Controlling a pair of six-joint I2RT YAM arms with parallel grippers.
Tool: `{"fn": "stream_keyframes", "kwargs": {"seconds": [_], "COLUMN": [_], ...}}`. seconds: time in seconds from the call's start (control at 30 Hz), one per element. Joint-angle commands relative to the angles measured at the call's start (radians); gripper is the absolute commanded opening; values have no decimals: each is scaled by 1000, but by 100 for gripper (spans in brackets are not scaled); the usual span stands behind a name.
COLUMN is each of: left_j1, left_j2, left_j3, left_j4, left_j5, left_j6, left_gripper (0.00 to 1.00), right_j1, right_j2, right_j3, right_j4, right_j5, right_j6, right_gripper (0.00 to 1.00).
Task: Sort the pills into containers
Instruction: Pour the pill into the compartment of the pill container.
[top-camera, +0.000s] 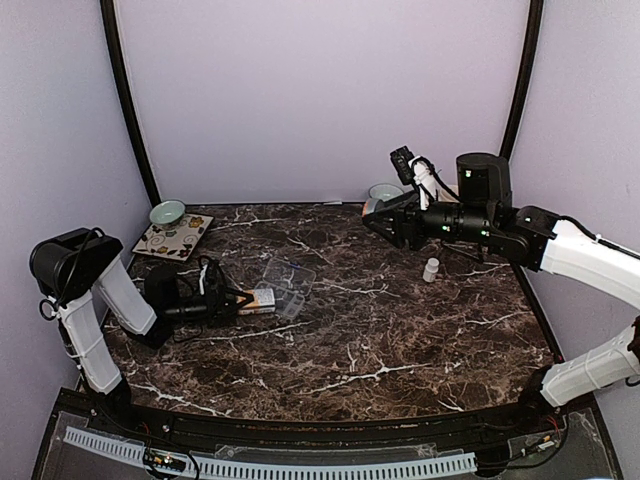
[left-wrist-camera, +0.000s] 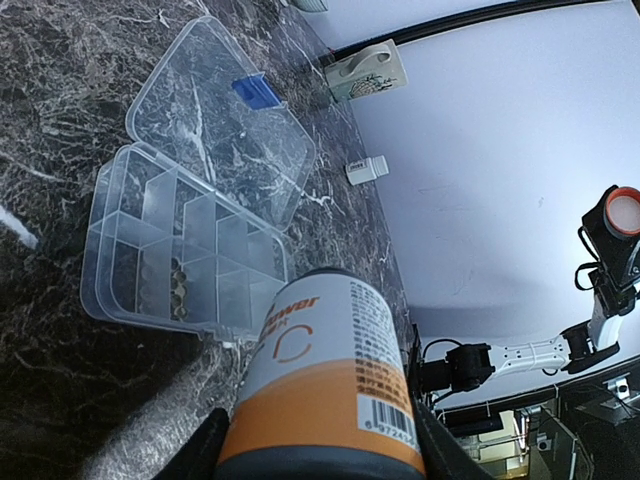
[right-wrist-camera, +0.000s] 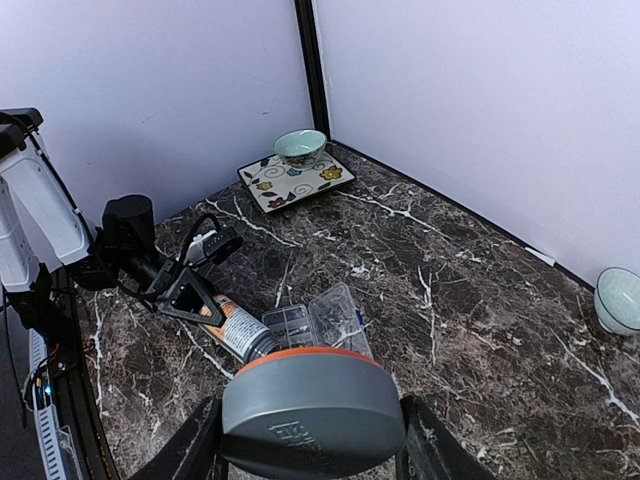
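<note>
Left fingers (left-wrist-camera: 212, 455) pinch the vitamin C bottle (left-wrist-camera: 320, 390), its long axis aimed at the open organizer box (left-wrist-camera: 98, 240) just ahead, while right fingers (right-wrist-camera: 425, 452) pinch a gray cap (right-wrist-camera: 310, 410), well apart.

bottle (left-wrist-camera: 330, 390) base cut by bottom edge, left fingers (left-wrist-camera: 205, 455) mostly behind it, cap (right-wrist-camera: 312, 410) underside cut off, bowl (right-wrist-camera: 620, 300) clipped at right edge, pills (left-wrist-camera: 178, 290) too small to count

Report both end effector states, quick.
Left end effector: closed on the pill bottle.
Right end effector: closed on the orange-rimmed cap.
</note>
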Motion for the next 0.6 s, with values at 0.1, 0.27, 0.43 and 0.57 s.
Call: {"fn": "stream_keyframes", "kwargs": {"seconds": [0.1,0.27,0.43,0.57], "left_j1": [-7,-7,-7,-7], "left_j2": [-38,-45,-46,-52], "left_j3": [13,18,21,25], "left_j4": [-23,-48,-57,-68], "left_j5": [-3,-10,-14,-21], "left_j6": [38,50,55,59], "left_gripper": [0,0,0,0], "right_j1": [9,9,10,10], "right_j2": [-4,-3,-4,-2], "right_j3": [4,5,5,7], "right_j4": [38,37,36,37], "right_j5": [-2,-3,-2,-3], "right_j6": [0,-2,-3,-3], "right_gripper": [34,33,33,34]}}
